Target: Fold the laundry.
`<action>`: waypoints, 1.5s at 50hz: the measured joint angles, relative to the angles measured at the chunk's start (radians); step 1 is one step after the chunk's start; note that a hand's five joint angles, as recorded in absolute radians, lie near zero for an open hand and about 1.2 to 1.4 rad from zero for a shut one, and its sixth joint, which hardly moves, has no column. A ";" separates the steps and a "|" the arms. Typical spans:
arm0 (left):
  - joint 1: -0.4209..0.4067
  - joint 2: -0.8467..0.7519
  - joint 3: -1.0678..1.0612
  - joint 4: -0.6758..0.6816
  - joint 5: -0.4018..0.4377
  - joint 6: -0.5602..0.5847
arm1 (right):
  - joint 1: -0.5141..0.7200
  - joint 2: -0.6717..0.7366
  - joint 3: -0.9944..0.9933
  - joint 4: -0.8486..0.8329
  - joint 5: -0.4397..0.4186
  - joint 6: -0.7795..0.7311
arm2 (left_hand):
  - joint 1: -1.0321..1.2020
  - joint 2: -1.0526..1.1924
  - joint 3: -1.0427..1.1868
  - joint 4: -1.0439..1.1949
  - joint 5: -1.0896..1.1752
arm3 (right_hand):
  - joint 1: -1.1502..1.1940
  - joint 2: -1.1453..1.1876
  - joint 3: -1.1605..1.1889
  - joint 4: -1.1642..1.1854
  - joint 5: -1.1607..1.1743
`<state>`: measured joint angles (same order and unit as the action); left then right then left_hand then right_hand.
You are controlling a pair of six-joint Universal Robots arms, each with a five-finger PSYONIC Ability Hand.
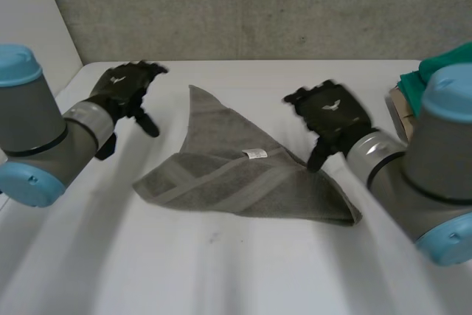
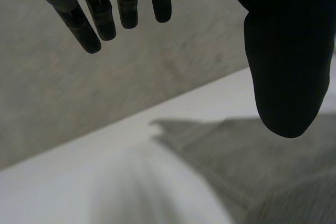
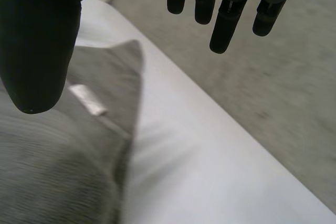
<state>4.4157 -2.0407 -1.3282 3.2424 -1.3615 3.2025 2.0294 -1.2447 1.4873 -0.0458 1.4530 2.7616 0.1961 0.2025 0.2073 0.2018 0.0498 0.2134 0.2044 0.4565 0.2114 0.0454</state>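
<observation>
L hand [image 1: 122, 88] is being held open, fingers [image 2: 84, 30] straight and spread, nothing gripped, hovering above the table just off the left side of the grey towel [image 1: 228, 175]. R hand [image 1: 330, 112] is likewise being held slack and empty, thumb [image 3: 37, 51] hanging near the towel's right edge, no contact being made as far as can be judged. Between them the towel is lying on the white table [image 1: 221, 278], doubled over into a rough triangle, one corner pointing at the wall, white label [image 1: 255, 154] facing up. Approx. one loose fold is being judged done. Edges aren't lined up, so squaring plus further folds are being judged left. A green cloth [image 1: 442, 64] is bunched at far right, prob. more laundry.
</observation>
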 measured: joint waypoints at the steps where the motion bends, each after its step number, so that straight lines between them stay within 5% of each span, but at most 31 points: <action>1: -0.014 -0.002 0.014 -0.005 0.015 0.002 | -0.013 -0.011 -0.004 0.016 0.018 0.005 | 0.000 0.000 0.000 0.000 0.000 | 0.000 0.000 0.000 0.000 0.000; 10: -0.209 -0.137 0.220 -0.144 0.123 0.117 | -0.134 -0.055 -0.011 0.183 0.104 0.054 | 0.208 0.184 0.180 0.189 0.167 | 0.000 0.000 0.000 0.000 0.000; 18: -0.379 -0.381 0.430 -0.249 0.083 0.358 | -0.202 -0.055 0.089 0.222 0.054 0.045 | 0.287 0.281 0.277 0.290 0.267 | 0.000 0.000 0.000 0.000 0.000; 29: -0.439 -0.567 0.580 -0.210 -0.003 0.483 | -0.266 -0.056 0.246 0.102 -0.010 -0.041 | 0.423 0.409 0.400 0.409 0.382 | 0.000 0.000 0.000 0.000 0.000; 35: -0.429 -0.587 0.602 -0.204 -0.016 0.509 | -0.292 -0.056 0.276 0.066 -0.021 -0.050 | 0.892 0.902 0.891 0.904 0.857 | 0.000 0.000 0.000 0.000 -0.001; 46: -0.422 -0.388 0.485 -0.194 -0.104 0.518 | -0.320 -0.056 0.248 0.078 -0.031 0.002 | 0.910 0.986 0.972 0.987 0.923 | 0.000 0.000 0.000 0.000 0.000; 56: -0.365 -0.065 0.290 -0.192 -0.081 0.510 | -0.309 -0.008 0.117 0.111 -0.114 0.296 | 0.911 0.989 0.977 0.991 0.923 | 0.000 0.000 0.000 0.000 0.000; 64: -0.333 0.102 0.233 -0.194 -0.076 0.495 | -0.173 0.149 -0.038 0.156 -0.228 0.509 | 0.911 0.989 0.977 0.991 0.923 | 0.000 0.000 0.000 0.000 0.000; 75: -0.321 0.141 0.262 -0.203 -0.115 0.525 | 0.029 0.256 -0.117 0.186 -0.156 0.747 | 0.911 0.989 0.977 0.991 0.923 | 0.000 0.000 0.000 0.000 0.000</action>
<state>4.0943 -1.8996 -1.0666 3.0392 -1.4765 3.7274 2.0583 -0.9889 1.3707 0.1403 1.2968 3.5091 1.1069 1.1920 1.1839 1.1931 0.9730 0.2134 0.2044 0.4565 0.2114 0.0453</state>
